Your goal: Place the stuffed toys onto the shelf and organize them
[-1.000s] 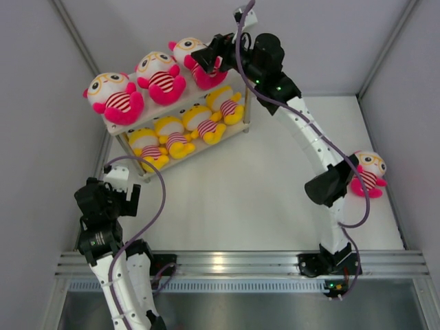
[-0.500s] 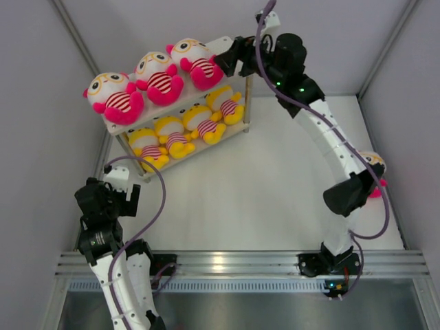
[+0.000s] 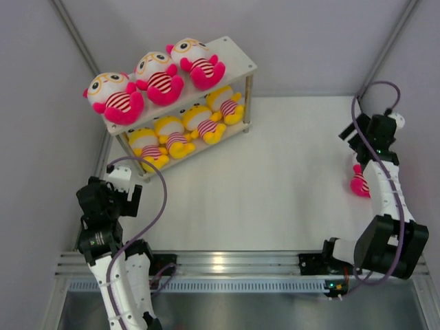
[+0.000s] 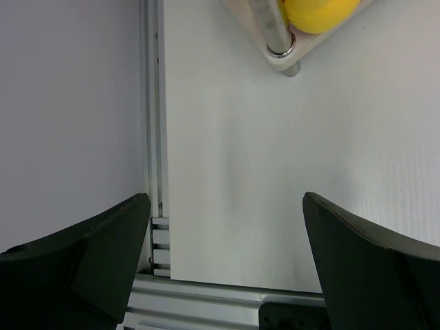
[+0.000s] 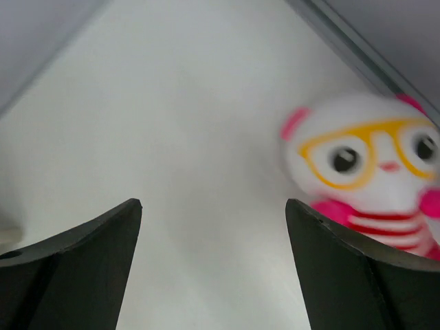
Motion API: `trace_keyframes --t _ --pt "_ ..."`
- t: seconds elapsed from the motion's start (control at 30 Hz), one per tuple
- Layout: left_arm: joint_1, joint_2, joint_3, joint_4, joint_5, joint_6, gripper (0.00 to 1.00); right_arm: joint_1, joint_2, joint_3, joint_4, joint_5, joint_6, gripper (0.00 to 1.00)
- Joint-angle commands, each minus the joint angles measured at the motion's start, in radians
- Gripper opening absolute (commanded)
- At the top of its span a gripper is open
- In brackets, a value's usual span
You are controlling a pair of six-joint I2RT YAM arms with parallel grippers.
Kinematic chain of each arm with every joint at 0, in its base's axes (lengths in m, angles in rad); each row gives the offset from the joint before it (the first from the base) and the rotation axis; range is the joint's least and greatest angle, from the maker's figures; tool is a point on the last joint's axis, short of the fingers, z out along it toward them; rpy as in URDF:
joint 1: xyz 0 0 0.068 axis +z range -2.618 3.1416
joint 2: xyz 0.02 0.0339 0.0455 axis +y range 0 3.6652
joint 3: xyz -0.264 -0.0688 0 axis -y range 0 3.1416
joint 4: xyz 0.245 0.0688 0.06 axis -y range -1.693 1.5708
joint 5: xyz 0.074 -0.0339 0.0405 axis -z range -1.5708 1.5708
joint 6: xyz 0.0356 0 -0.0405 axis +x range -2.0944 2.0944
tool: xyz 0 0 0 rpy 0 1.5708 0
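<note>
**One pink toy left on the table, both grippers released**

From the top camera we see the white two-tier shelf (image 3: 237, 58), with flat boards and thin metal posts, at the far left of the white table (image 3: 275, 179). Three round-headed pink plush toys (image 3: 159, 77) with striped bellies sit in a row on its upper board. Four yellow plush toys (image 3: 201, 122) of the same shape fill the lower board. The last pink toy (image 3: 359, 182) lies at the right edge of the table, well apart from the shelf and partly hidden by the right arm (image 3: 385, 192). The right gripper (image 3: 350, 137) hangs just beside it. The left gripper (image 3: 132, 199) is near the front corner of the shelf.

In the left wrist view, the left gripper (image 4: 225, 206) stands wide apart and empty over bare table. A shelf post (image 4: 275, 27) and one of the yellow plush toys (image 4: 316, 10) show at the top.

In the right wrist view, the right gripper (image 5: 213, 206) is also released, with nothing between its jaws. The last pink toy (image 5: 364, 165) is to the right of the gap and a little blurred.

We judge this toy to be light, soft and not fragile. It will squash under the jaws, so the round head seems the best place to take hold.
</note>
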Motion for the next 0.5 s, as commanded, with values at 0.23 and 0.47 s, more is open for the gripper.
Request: trace_keyframes --t 0.23,0.47 --pt "-0.032 -0.008 0.004 0.018 -0.003 -0.001 0.99 -0.283 -0.153 -0.425 0.081 0.411 0.332 0.89" --pt "-0.037 -0.008 0.010 0.018 -0.014 0.003 0.99 -0.366 -0.193 -0.505 0.065 0.488 0.446 0.88"
